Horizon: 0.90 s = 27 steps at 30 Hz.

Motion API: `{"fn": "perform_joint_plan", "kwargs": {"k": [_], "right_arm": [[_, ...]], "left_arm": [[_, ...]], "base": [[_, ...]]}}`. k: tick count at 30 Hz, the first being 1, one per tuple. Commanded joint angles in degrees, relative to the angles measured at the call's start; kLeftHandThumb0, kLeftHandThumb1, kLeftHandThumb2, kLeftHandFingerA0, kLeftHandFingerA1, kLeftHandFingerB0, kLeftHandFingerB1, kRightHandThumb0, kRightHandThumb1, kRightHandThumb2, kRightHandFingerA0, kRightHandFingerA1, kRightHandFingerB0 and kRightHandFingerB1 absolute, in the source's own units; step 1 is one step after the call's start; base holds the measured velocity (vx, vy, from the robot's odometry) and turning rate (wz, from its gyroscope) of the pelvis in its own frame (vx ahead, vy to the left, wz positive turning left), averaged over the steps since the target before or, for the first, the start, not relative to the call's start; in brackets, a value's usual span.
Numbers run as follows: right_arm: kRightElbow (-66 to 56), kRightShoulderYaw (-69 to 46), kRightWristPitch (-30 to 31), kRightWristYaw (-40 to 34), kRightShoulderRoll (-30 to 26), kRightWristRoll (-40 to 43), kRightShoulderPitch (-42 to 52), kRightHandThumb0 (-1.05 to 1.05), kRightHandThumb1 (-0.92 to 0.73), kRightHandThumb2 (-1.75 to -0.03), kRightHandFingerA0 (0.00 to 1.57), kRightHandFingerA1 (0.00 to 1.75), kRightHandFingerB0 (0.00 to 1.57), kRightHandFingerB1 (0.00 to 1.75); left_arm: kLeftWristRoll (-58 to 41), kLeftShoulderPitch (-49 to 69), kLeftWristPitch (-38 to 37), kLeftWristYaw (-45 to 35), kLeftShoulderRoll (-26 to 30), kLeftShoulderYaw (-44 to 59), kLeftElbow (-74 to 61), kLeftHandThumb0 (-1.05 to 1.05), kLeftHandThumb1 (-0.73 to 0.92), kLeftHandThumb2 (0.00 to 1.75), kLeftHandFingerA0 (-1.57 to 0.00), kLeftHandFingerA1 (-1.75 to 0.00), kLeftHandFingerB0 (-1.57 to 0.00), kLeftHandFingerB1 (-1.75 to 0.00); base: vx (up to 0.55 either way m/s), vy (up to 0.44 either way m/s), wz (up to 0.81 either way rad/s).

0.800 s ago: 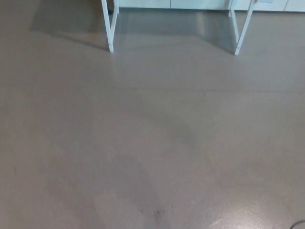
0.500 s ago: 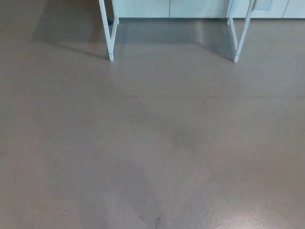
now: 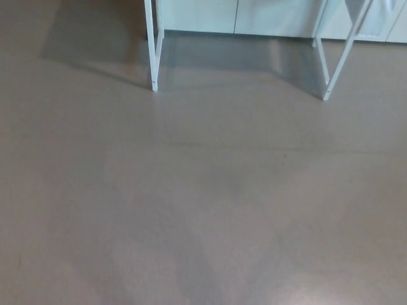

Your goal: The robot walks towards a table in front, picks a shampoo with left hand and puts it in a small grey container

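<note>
Only the table's white legs show in the head view: the left leg [image 3: 152, 51] and the right leg [image 3: 340, 60] come down from the top edge onto the floor. The tabletop lies above the picture, so the shampoo and the small grey container are out of sight. Neither of my hands nor any part of my arms appears.
A grey-brown floor [image 3: 203, 203] fills nearly the whole picture. Pale cabinet fronts [image 3: 254, 16] run along the top edge behind the table legs. The table's shadow [image 3: 95, 44] falls on the floor at the upper left.
The whole picture has shifted: the table legs now sit lower and a little further right, and look larger, so the camera has moved closer to the table.
</note>
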Motion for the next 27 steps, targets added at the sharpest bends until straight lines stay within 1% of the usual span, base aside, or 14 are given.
{"fn": "perform_joint_plan", "kwargs": {"k": [1,2,4,6,11,12,14,16,18,21,22,25,27], "right_arm": [[0.2,0.2,-0.2,0.0,-1.2,-0.6,-0.5,-0.24,-0.71,-0.61,0.6,0.42,0.48,0.37],[0.2,0.2,-0.2,0.1,-1.2,-0.5,-0.5,-0.23,-0.71,-0.61,0.6,0.43,0.48,0.37],[0.1,0.4,-0.4,0.1,-1.2,-0.7,-0.5,-0.23,-0.71,-0.61,0.6,0.42,0.48,0.37],[0.2,0.5,-0.4,0.0,-1.2,-0.8,-0.5,-0.23,-0.72,-0.61,0.59,0.42,0.48,0.37],[0.2,0.4,-0.1,0.2,-1.2,-0.6,-0.6,-0.22,-0.72,-0.61,0.58,0.42,0.48,0.37],[0.3,0.5,-0.1,0.2,-1.2,-0.8,-0.5,-0.22,-0.71,-0.61,0.59,0.42,0.48,0.37],[0.3,0.4,-0.2,0.1,-1.2,-0.7,-0.3,-0.22,-0.71,-0.61,0.6,0.42,0.48,0.38],[0.3,0.4,-0.3,0.3,-1.2,-0.7,-0.3,-0.22,-0.71,-0.61,0.6,0.43,0.48,0.38],[0.3,0.3,-0.5,0.3,-1.2,-0.6,0.1,-0.22,-0.7,-0.61,0.62,0.43,0.48,0.38],[0.4,0.0,-0.4,0.6,-1.2,-0.4,0.2,-0.22,-0.71,-0.61,0.61,0.43,0.48,0.38],[0.4,0.1,-0.4,0.6,-1.2,-0.5,0.2,-0.22,-0.71,-0.61,0.6,0.43,0.48,0.38],[0.5,0.4,-0.5,0.7,-1.3,-1.0,0.1,-0.23,-0.7,-0.61,0.6,0.43,0.48,0.38],[0.5,0.5,-0.5,0.7,-1.4,-1.0,0.0,-0.23,-0.69,-0.6,0.61,0.43,0.48,0.38]], "left_arm": [[-0.3,-0.1,-1.3,0.4,0.0,-0.2,0.3,-0.16,0.62,0.59,-0.64,-0.48,-0.52,-0.39],[-0.3,-0.1,-1.3,0.3,0.0,-0.3,0.3,-0.15,0.63,0.59,-0.59,-0.45,-0.51,-0.39],[-0.4,0.0,-1.3,0.1,0.1,-0.4,0.4,-0.14,0.62,0.58,-0.6,-0.45,-0.51,-0.39],[0.0,0.2,-1.7,0.6,0.2,-0.9,0.4,-0.15,0.63,0.58,-0.6,-0.44,-0.51,-0.39],[-0.2,0.6,-2.3,1.0,-0.1,-1.1,0.5,-0.13,0.62,0.58,-0.62,-0.45,-0.52,-0.39],[0.0,0.7,-2.4,1.6,-0.1,-1.3,0.5,-0.14,0.61,0.58,-0.66,-0.46,-0.53,-0.39],[1.8,1.1,-3.1,2.3,0.2,-3.0,0.4,-0.16,0.61,0.58,-0.67,-0.45,-0.51,-0.38],[1.1,1.1,-3.0,1.9,0.2,-2.9,0.4,-0.15,0.61,0.58,-0.65,-0.45,-0.49,-0.38],[1.5,1.5,-3.3,1.7,0.2,-3.9,0.4,-0.17,0.61,0.58,-0.61,-0.43,-0.45,-0.36],[2.1,1.8,-3.6,2.2,0.3,-5.1,0.5,-0.17,0.61,0.58,-0.6,-0.43,-0.45,-0.36],[2.0,1.9,-3.8,2.4,0.2,-5.1,0.6,-0.16,0.6,0.58,-0.63,-0.44,-0.45,-0.36],[2.3,2.4,-4.8,2.6,0.0,-5.9,0.5,-0.16,0.59,0.57,-0.6,-0.43,-0.43,-0.35],[2.4,2.4,-5.0,2.4,0.0,-6.3,0.6,-0.19,0.6,0.58,-0.61,-0.42,-0.41,-0.35]], "base": [[0.3,-0.133,0.14],[0.2,-0.183,0.09],[0.4,-0.191,-0.05],[0.38,-0.204,0.47],[0.34,-0.123,0.01],[0.33,-0.003,-0.08],[0.33,0.04,-0.14],[0.33,0.108,-0.2],[0.45,0.161,-0.2],[0.47,0.18,-0.23],[0.42,0.148,-0.29],[0.43,0.125,-0.02],[0.39,0.067,0.08]]}}
